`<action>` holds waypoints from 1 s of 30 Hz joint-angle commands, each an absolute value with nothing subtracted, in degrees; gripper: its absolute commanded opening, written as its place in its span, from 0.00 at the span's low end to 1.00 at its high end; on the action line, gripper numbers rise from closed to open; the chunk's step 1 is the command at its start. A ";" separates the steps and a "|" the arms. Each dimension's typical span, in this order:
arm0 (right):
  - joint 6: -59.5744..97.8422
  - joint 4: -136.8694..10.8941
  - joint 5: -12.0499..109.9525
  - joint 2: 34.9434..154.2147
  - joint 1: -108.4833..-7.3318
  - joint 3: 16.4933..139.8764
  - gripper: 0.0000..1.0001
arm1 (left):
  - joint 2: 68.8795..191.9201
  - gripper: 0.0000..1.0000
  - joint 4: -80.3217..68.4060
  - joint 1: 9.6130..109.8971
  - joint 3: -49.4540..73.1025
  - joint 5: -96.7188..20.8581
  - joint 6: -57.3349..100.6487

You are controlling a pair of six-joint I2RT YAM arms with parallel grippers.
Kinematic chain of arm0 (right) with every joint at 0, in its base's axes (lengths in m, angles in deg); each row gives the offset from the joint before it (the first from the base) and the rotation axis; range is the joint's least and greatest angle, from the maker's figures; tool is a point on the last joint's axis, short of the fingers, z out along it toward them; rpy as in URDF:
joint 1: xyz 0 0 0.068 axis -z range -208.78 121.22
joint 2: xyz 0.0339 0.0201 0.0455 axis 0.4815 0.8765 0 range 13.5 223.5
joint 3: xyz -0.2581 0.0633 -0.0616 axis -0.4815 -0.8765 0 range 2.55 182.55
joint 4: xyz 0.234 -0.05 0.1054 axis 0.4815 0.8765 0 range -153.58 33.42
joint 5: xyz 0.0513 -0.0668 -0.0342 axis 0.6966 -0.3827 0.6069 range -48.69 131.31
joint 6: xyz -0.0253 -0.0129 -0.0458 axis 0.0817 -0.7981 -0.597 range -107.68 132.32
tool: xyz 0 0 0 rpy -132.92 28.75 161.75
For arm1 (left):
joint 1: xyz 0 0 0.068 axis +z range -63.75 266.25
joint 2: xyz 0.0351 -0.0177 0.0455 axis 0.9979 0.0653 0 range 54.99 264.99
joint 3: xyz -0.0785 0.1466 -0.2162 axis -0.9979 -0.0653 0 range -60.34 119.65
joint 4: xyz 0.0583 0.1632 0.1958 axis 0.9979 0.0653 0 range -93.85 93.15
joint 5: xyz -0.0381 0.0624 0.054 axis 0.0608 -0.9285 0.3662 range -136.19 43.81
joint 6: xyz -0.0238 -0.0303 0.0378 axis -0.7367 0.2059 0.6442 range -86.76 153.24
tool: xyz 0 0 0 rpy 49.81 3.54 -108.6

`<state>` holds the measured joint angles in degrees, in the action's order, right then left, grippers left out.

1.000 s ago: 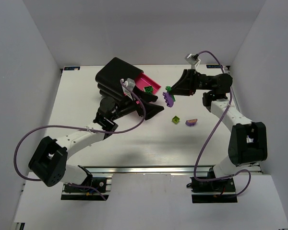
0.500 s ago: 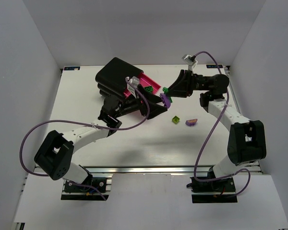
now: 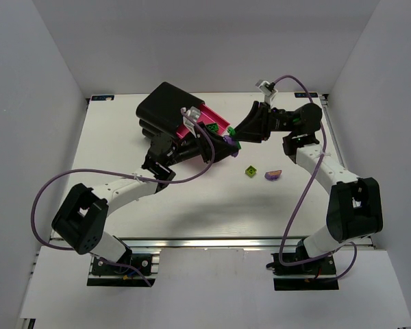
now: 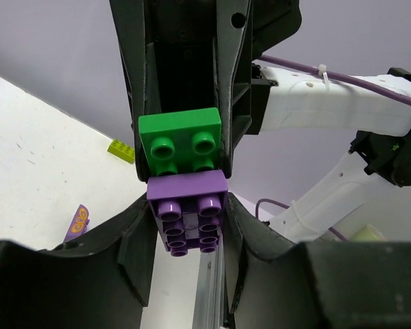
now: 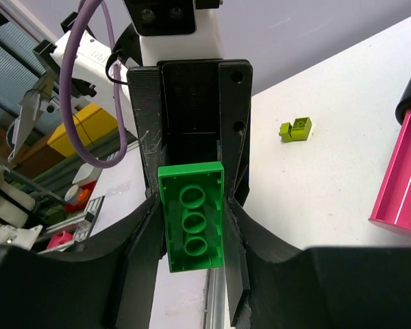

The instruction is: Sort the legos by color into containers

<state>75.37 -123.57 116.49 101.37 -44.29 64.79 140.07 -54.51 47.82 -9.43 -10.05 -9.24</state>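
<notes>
A dark green lego (image 4: 180,140) and a purple lego (image 4: 187,205) are stuck together in mid-air. My right gripper (image 5: 194,233) is shut on the green lego (image 5: 192,216), whose hollow underside faces its camera. My left gripper (image 4: 188,236) is closed around the purple one from the opposite side. In the top view the two grippers meet nose to nose, left gripper (image 3: 218,146) and right gripper (image 3: 238,136), just beside the open pink drawer (image 3: 219,122) of the black containers casing (image 3: 166,106). A green lego (image 3: 212,127) lies in that drawer.
A yellow-green lego (image 3: 251,171) and a purple piece (image 3: 273,174) lie on the white table to the right of the drawers. Both also show in the left wrist view: yellow-green lego (image 4: 121,150), purple piece (image 4: 77,221). White walls enclose the table.
My right gripper carried the joined green and purple legos leftward to the drawer. My left gripper moved sideways to meet it and closed from wide open onto the purple lego.
</notes>
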 commanded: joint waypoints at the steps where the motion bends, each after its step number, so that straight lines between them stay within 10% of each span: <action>1: 73.93 -124.14 116.02 99.28 -44.51 64.87 0.00 | 138.58 0.16 -55.45 47.49 -7.61 -9.54 -9.48; 6: 73.05 -123.09 116.98 99.37 -43.11 66.44 0.00 | 135.60 0.00 -52.74 48.81 -9.89 -9.72 -8.69; 24: 69.99 -121.60 118.74 102.53 -38.71 68.38 0.00 | 130.58 0.00 -39.72 52.33 -10.60 -12.62 -1.04; 27: 61.40 -111.88 118.22 102.62 -39.06 71.01 0.00 | 129.62 0.00 -35.78 52.94 -10.60 -12.70 0.88; 30: 26.75 -72.49 106.25 102.09 -41.59 81.24 0.00 | 127.34 0.00 -26.20 52.94 -11.21 -15.33 5.00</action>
<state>54.45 -101.01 115.83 102.86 -39.65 71.32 131.37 -34.88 52.56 -10.39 -13.13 0.48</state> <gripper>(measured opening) 0.416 0.471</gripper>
